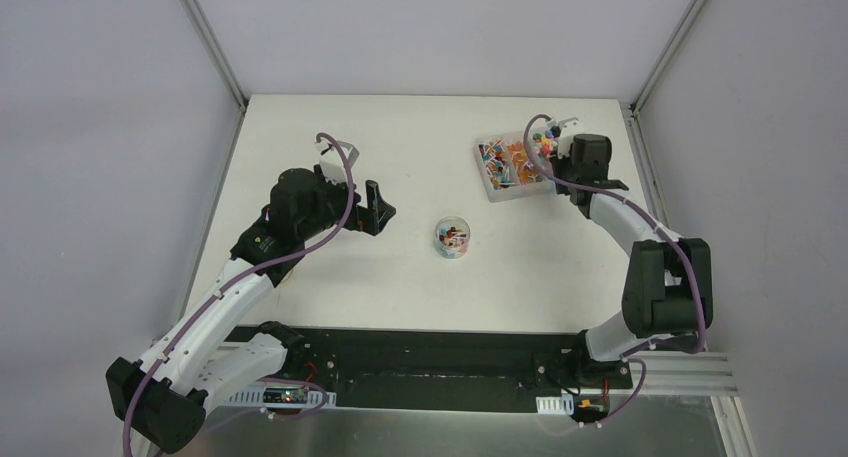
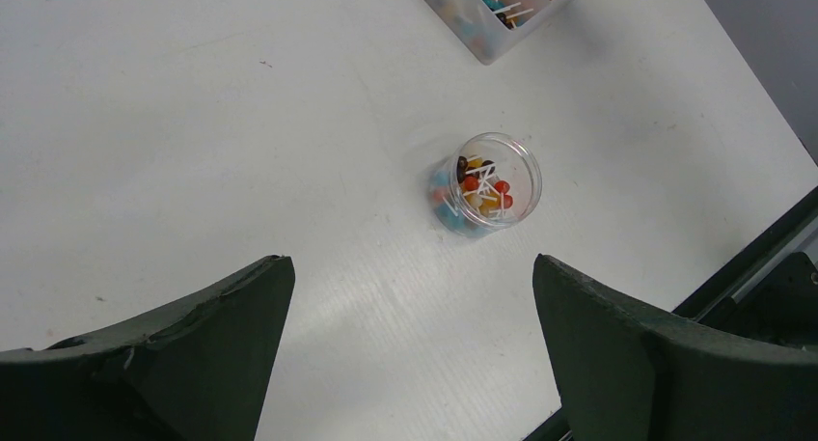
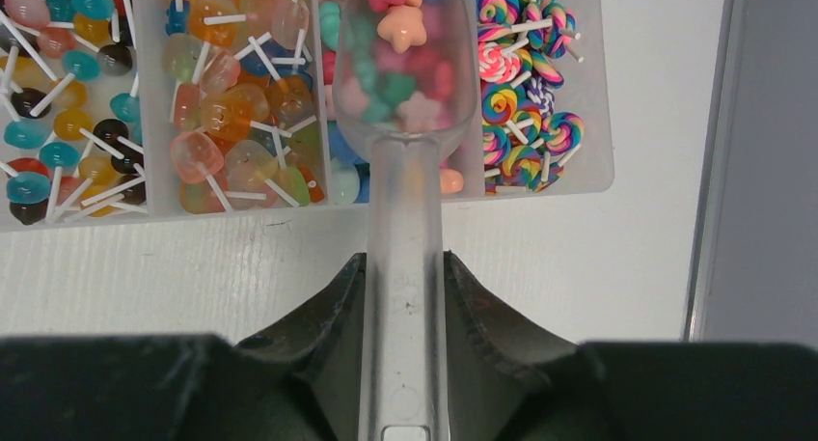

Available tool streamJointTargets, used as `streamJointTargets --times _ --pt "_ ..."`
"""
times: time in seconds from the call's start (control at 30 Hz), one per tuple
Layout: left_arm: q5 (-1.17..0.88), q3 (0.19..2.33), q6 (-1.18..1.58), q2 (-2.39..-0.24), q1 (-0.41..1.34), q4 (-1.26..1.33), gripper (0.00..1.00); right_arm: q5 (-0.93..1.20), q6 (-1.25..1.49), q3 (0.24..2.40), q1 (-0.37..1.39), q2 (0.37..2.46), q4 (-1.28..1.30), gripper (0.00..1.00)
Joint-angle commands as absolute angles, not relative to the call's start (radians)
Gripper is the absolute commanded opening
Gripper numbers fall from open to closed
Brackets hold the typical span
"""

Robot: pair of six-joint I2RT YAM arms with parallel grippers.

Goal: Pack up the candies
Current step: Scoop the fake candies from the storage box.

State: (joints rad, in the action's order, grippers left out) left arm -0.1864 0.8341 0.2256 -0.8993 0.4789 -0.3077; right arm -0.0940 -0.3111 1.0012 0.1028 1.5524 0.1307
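Right gripper [image 3: 403, 296] pinches scoop [image 3: 403, 209] handle; bowl holds candies [image 3: 397, 24] over tray [image 3: 590, 176], far right corner. Carry your load left, toward near edge: jar [image 1: 453, 237] mid-table. Left gripper [image 2: 413, 267] spread, empty, nearer jar.

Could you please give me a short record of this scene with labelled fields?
left end effector: open, empty, apart from the jar
right end effector: shut on the clear scoop handle
scoop load: star-shaped candies, bowl over divided tray
jar: upright on table, partly filled with small lollipops
divided tray: swirl lollipops in rightmost compartment
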Motion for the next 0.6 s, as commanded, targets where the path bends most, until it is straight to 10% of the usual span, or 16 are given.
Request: streamJointTargets --times 0.0,0.57 --pt "-0.182 0.834 0.216 -0.889 0.486 -0.284 0.99 -0.044 -0.269 0.937 0.097 1.471 0.008 0.0" --pt "-0.169 0.832 0.216 -0.885 0.486 -0.285 0.99 0.067 -0.238 0.659 0.057 1.203 -0.305 0.0"
